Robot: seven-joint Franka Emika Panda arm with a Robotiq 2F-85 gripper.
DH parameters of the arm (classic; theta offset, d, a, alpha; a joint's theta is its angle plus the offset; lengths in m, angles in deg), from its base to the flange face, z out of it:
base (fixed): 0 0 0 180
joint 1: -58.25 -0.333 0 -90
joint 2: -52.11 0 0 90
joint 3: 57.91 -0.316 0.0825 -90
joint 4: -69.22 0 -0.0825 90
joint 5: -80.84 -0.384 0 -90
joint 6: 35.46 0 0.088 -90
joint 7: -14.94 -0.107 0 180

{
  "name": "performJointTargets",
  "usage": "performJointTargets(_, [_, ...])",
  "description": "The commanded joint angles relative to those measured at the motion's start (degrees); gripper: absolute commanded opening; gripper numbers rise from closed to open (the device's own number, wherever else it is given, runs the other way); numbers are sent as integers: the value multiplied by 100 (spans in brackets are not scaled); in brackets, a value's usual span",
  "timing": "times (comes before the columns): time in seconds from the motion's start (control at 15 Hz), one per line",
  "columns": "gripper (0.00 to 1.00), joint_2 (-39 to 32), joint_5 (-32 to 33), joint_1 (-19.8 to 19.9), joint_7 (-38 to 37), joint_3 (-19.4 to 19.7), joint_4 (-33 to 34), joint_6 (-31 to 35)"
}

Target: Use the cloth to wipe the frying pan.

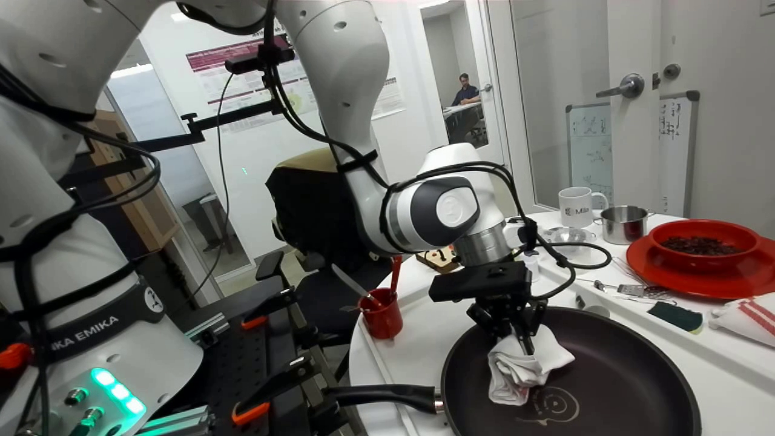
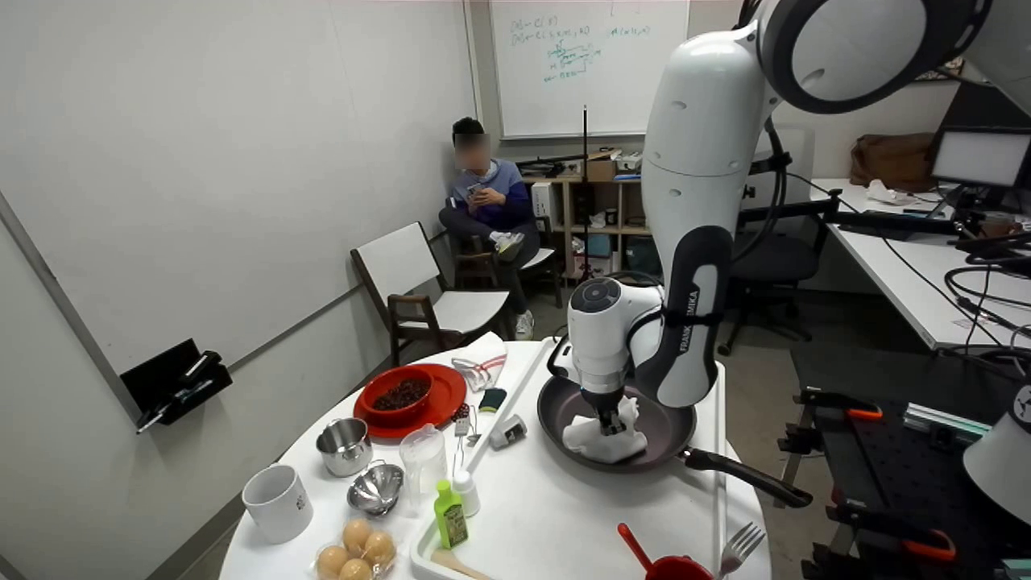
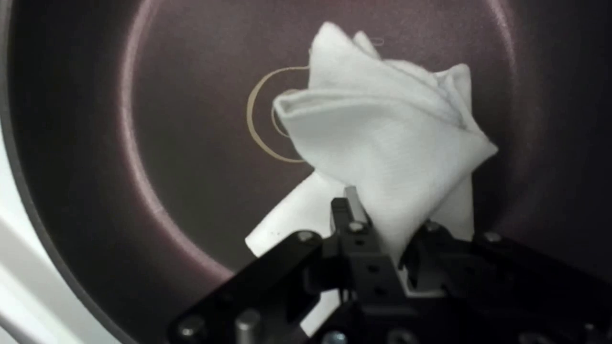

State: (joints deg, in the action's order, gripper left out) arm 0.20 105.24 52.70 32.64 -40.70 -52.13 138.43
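the tool (image 1: 522, 344) points down inside the frying pan (image 1: 611, 363), clenched on the cloth (image 1: 514, 375), with the white fabric pinched between its fingers (image 3: 342, 215). in the wrist view the cloth fans out in loose folds ahead of the tool, one flap spreading to the tool's left, and it covers part of the ring mark (image 3: 250, 114) at the pan's middle. the lower folds look to lie on the pan's dark floor right beneath the tool; whether the fingertips touch the pan too, i cannot tell.

the handle (image 1: 393, 395) sits low and to the left of the tool in an exterior view, and its end reaches past the edge of the tabletop (image 2: 270, 560). under the pan and the tool is a white tray (image 2: 548, 511) with a raised rim.

in an exterior view the red cup (image 1: 382, 318), holding utensils, stands to the left of the tool. off to the tool's right are the dark green sponge (image 1: 673, 316), the striped towel (image 1: 748, 318) and the red plate (image 1: 657, 281), with a red bowl (image 1: 690, 261) of dark bits on it. behind the tool and to its right stand the steel pot (image 1: 623, 225) and the white mug (image 1: 572, 207). in an exterior view the green bottle (image 2: 453, 524) and some brown eggs (image 2: 357, 534) are left of the tool and nearer the camera.
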Motion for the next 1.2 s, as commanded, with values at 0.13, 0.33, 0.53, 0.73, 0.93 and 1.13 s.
performJointTargets(0.13, [7, 514, 481, -22, 426, 23, -601, 95])
performJointTargets(0.33, [7, 619, 709, -104, 511, 191, -784, 132])
performJointTargets(0.53, [7, 591, 887, -202, 481, 440, -850, 204])
performJointTargets(0.73, [7, 516, 986, -187, 428, 610, -829, 231])
performJointTargets(0.93, [7, 451, 1016, -150, 384, 747, -785, 227])
performJointTargets(1.13, [7, 450, 1029, -204, 358, 855, -760, 237])
